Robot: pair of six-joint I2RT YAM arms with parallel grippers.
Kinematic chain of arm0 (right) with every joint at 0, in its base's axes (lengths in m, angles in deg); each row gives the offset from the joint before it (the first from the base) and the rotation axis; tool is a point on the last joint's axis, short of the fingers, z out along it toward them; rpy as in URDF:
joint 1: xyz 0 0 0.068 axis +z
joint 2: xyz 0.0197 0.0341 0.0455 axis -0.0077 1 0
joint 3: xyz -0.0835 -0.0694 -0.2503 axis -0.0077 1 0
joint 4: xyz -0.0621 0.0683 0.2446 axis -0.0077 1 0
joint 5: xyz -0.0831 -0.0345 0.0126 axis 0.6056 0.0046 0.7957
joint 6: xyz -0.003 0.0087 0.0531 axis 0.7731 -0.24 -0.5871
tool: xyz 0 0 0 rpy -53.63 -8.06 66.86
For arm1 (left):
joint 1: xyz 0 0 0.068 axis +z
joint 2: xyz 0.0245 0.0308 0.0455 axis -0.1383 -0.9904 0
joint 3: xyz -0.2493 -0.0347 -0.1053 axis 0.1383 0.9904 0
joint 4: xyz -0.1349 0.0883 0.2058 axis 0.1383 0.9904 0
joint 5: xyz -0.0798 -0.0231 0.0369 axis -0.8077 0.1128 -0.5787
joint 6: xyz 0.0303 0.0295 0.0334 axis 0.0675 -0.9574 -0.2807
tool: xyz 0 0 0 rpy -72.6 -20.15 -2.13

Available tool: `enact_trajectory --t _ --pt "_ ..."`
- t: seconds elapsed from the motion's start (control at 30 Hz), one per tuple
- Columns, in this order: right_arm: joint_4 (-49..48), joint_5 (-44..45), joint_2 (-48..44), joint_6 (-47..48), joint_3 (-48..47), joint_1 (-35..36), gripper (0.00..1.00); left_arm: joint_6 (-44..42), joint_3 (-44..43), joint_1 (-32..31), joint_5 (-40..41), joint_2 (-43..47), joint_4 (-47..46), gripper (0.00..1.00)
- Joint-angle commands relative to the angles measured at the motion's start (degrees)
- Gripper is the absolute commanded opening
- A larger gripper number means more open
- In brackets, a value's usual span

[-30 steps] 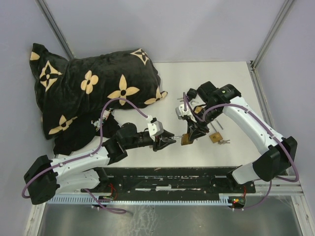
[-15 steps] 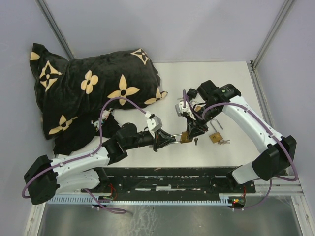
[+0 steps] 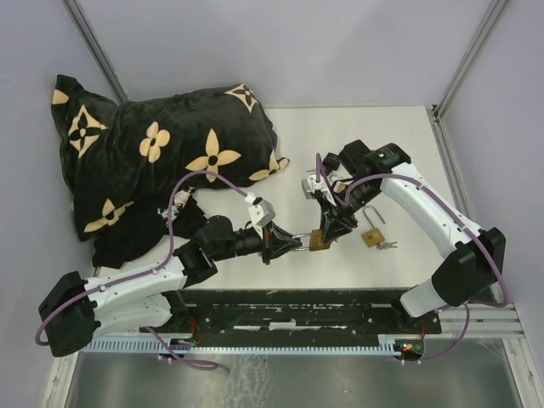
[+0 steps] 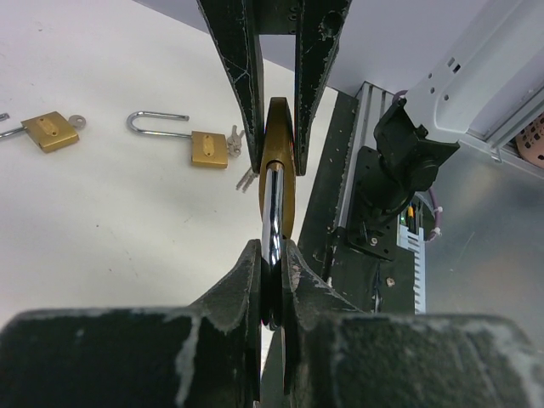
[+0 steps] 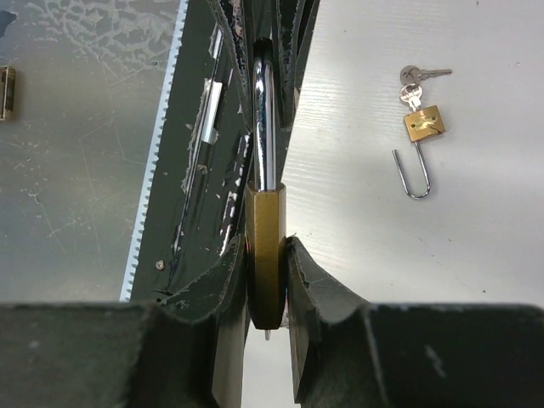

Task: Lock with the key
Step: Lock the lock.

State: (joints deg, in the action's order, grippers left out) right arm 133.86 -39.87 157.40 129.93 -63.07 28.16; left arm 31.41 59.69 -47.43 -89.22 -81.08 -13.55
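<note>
Near the front edge of the table (image 3: pixel 382 144), the left hand (image 3: pixel 293 244) is pressed tight on the steel shackle (image 4: pixel 271 217) of a brass padlock (image 3: pixel 320 241). The right hand (image 3: pixel 328 228) pinches the padlock's body from the opposite end, so the lock is held between the two. Just to the right lies a second padlock (image 3: pixel 371 236) with its shackle swung open and a bunch of keys (image 3: pixel 388 246) beside it. Farther back on the left sits a black cushion (image 3: pixel 161 153) patterned with tan flowers.
</note>
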Motion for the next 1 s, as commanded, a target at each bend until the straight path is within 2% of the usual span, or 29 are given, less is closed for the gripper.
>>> enact_trajectory --t 0.0,0.33,0.47,0.97 --pt "1.8 -7.7 0.8 1.2 -2.4 0.1 0.17 2.1 -0.6 0.0 0.5 1.8 -7.8 0.03" --pt "2.6 -10.4 3.5 0.7 -3.0 0.0 0.22 6.6 1.0 1.6 1.2 2.7 -13.7 0.03" --pt "0.9 -10.7 4.3 -2.1 -3.0 0.1 0.28 9.9 2.2 3.5 0.5 3.3 -17.0 0.03" --pt "-8.3 -15.7 4.4 -13.9 -0.8 -0.5 0.41 18.9 6.9 8.5 1.2 4.1 -28.7 0.03"
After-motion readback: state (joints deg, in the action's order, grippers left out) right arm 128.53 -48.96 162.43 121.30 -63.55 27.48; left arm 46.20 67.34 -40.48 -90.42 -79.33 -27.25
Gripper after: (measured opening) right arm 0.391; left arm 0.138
